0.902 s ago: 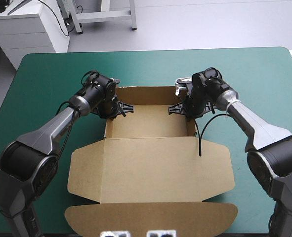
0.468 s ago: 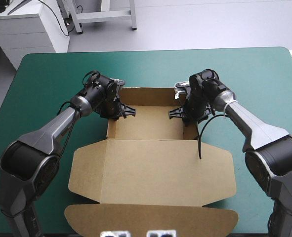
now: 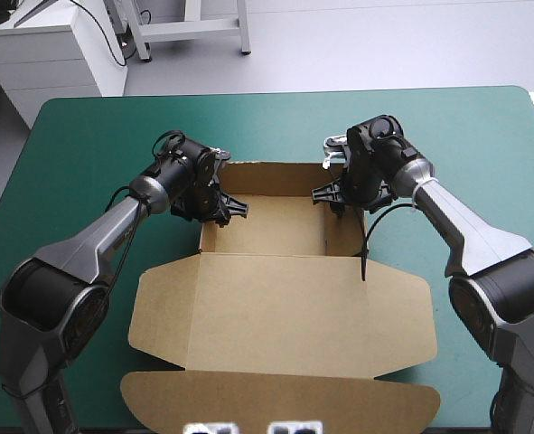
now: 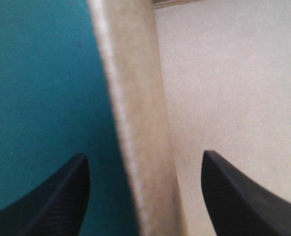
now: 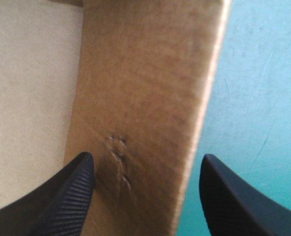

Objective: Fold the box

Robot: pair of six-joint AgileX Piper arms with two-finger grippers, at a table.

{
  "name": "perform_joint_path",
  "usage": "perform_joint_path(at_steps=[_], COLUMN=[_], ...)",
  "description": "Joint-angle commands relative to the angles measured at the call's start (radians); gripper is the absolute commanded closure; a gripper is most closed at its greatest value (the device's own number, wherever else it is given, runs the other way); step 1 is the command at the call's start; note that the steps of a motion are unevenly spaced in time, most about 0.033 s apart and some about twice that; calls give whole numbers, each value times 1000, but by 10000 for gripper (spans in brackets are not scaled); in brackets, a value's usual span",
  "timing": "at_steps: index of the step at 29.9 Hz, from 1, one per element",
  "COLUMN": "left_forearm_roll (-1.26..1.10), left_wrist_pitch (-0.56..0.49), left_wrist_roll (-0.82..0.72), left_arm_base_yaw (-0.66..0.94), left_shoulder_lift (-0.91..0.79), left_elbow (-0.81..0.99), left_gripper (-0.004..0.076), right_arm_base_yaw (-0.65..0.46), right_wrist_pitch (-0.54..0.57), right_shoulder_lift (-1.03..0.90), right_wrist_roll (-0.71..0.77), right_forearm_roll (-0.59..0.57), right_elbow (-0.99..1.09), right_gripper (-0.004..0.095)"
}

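The brown box (image 3: 276,307) lies on the table's teal-green cover (image 3: 86,136) as an open tray with its lid unfolded. We take the box as our reference throughout.

**Tray.** The rear wall (image 3: 271,178) stands upright at the far end of the box. The left side wall (image 4: 135,123) and the right side wall (image 5: 145,73) are raised on either side of the tray floor (image 3: 267,226). The right side wall leans outward, away from the floor.

**Lid.** The lid (image 3: 276,298) lies flat on the near side of the tray. A rounded flap (image 3: 276,402) lies at the end of the box farthest from the rear wall.

**Left gripper** (image 3: 221,206). It sits at the box's left side wall, near the rear corner. Its black fingers are spread wide and straddle that wall: one is outside over the cover, the other inside over the floor. They clasp nothing.

**Right gripper** (image 3: 332,194). It sits at the box's right side wall, also near the rear corner. Its fingers are likewise parted, one inside the tray and one outside, with the wall between them. We cannot tell whether the inner finger touches the board. A small cluster of dents (image 5: 116,147) marks this wall beside the inner finger.
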Motion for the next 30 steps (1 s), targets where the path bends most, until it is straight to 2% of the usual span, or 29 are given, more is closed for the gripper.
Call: perform_joint_path(at_steps=[1,6,12,17,20,22,26,30], left_forearm_roll=[2,-3,26,36,40,45,37,33], left_wrist_pitch=[-10,30,169,175,175,177,177,177], left_wrist_roll=[6,6,82,89,109,139,181,194], left_arm_base_yaw=[-6,-6,-6,-6,-6,-6,-6,-6], left_shoulder_lift=[-93,-120,-148,-213,-288,-353,-475,-574], left_elbow=[-46,-135,-298,-412,-446,-446,-444,-405], left_gripper=[250,251,251,258,331,433,722,732], right_arm_base_yaw=[-2,-2,-2,-2,-2,-2,-2,-2], right_wrist_pitch=[26,26,26,26,26,26,26,26], right_shoulder_lift=[-85,-138,-233,-305,-322,-322,-304,-262], right_wrist_roll=[-1,-11,-14,6,8,15,27,45], right_forearm_roll=[-27,-29,-25,-23,-40,-49,-49,-36], right_elbow=[-51,-59,-60,-60,-60,-60,-60,-60], right_gripper=[328,328,328,328,330,330,330,330])
